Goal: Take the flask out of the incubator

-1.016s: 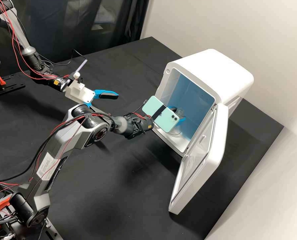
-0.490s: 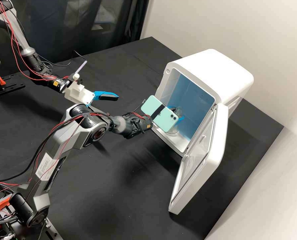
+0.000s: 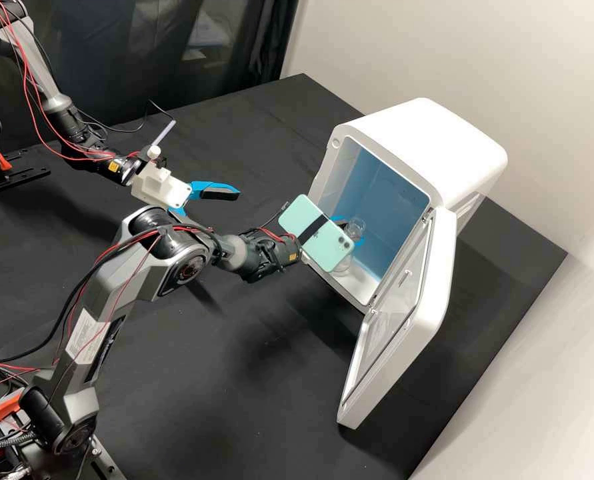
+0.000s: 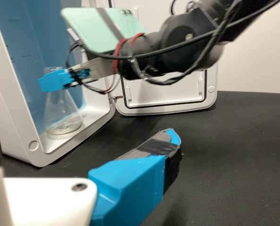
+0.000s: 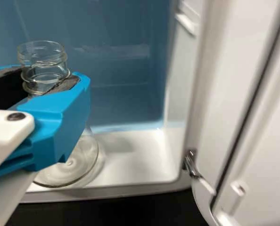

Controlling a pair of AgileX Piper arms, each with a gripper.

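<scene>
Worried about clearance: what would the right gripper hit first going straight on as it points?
Probably the blue back wall of the white incubator, beyond the clear glass flask the right gripper holds; depth unclear.

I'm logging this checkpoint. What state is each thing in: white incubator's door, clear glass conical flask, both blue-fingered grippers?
White incubator door: swung open.
Clear glass conical flask: upright, uncapped, empty, inside the incubator.
Right gripper: shut on the flask's neck.
Left gripper: open, holding nothing.

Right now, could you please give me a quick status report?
Right gripper shut on flask neck; left gripper open, outside. Flask inside incubator. Door open, exit unobstructed.
</scene>
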